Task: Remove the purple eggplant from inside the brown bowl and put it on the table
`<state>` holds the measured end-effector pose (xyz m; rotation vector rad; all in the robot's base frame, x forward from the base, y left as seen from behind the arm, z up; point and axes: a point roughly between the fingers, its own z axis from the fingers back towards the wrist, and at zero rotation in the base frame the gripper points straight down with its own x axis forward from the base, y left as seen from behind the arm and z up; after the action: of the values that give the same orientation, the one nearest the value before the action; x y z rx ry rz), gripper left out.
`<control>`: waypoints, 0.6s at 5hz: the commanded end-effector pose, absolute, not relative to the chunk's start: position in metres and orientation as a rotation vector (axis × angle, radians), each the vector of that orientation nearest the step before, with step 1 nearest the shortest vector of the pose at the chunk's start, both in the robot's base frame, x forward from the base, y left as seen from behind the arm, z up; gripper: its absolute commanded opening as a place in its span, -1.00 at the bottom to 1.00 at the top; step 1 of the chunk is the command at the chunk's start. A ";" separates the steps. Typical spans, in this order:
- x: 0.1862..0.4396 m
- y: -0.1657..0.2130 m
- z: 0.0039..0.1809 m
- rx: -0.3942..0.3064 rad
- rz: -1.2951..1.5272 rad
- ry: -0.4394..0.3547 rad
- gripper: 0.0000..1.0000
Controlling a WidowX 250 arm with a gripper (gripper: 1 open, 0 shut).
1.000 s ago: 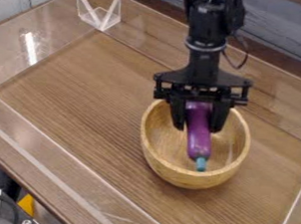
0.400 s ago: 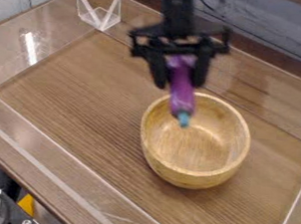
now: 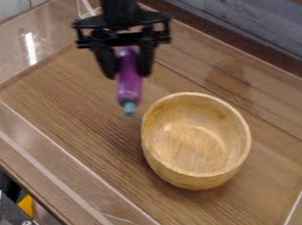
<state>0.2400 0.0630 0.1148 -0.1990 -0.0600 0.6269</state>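
**A:** Only the one camera view here. What's different from a second ago?

**B:** Back then the gripper (image 3: 125, 60) was down inside the brown bowl (image 3: 196, 140), clamped on the purple eggplant (image 3: 127, 80). Since then it has lifted out, crossed the far-left part of the rim and carried the eggplant off to the left. Now the bowl sits empty, off to the lower right of the fingers, well clear of them.

**A:** So the removal half is done?

**B:** I'd judge so. The eggplant is out and hangs in the air over bare table (image 3: 70, 147). What's left is the lowering and letting go; it isn't resting on the wood yet.

**A:** And the fingers?

**B:** Drawn in tight on the eggplant's upper part, one dark finger (image 3: 107, 56) on each side. The frame is blurred with motion, so the exact contact line is hard to read.

**A:** How does the eggplant look?

**B:** Slim, glossy purple, hanging nearly upright below the fingers, a little tilted, with its blue-green stem tip at the bottom. Most of its length shows beneath the grip.

**A:** Anything in the way beneath it?

**B:** Nothing I can see under the fingers, only wood grain, with the clear acrylic wall (image 3: 41, 34) farther left.
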 end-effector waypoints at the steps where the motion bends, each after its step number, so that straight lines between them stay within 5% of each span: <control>1: 0.236 0.093 0.117 -0.175 0.605 -0.132 -1.00; 3: 0.231 0.126 0.090 -0.138 0.587 -0.182 -1.00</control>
<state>0.2284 0.1213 0.0821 -0.1512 -0.1460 0.5908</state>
